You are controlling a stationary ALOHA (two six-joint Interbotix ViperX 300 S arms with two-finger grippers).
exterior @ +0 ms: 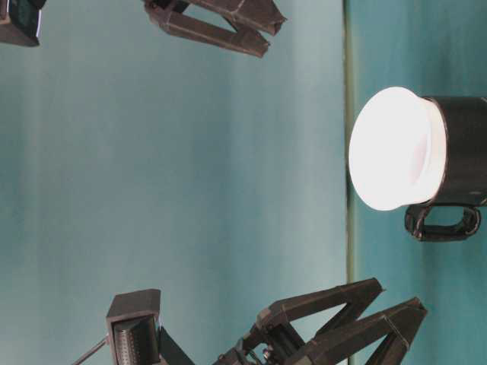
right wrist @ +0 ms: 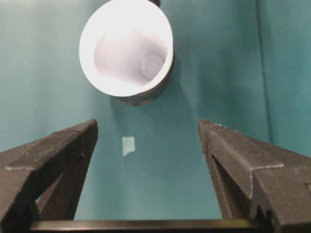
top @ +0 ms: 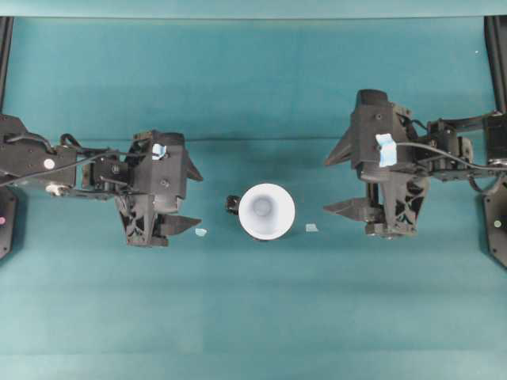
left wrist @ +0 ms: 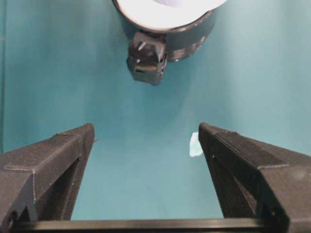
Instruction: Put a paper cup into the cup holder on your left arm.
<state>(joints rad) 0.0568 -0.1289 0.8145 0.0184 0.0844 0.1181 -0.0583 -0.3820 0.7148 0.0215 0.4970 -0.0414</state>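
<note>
The white paper cup (top: 267, 210) stands upright inside the black cup holder (top: 233, 204) at the middle of the table; only the holder's handle shows past the cup's rim from overhead. My left gripper (top: 198, 199) hovers left of it, open and empty. My right gripper (top: 327, 186) sits to the right, also open and empty. In the left wrist view the cup (left wrist: 165, 12) and holder (left wrist: 189, 41) lie ahead of the open left gripper (left wrist: 146, 128). From the right wrist, the cup (right wrist: 126, 48) in its holder (right wrist: 146, 97) lies ahead of the open right gripper (right wrist: 148, 124).
Two small pale tape scraps lie on the teal table: one (top: 201, 232) by the left gripper, one (top: 311, 227) right of the cup. Black frame posts stand at the far left and right edges. The table-level view shows the cup (exterior: 392, 148) seated in the holder (exterior: 463, 148).
</note>
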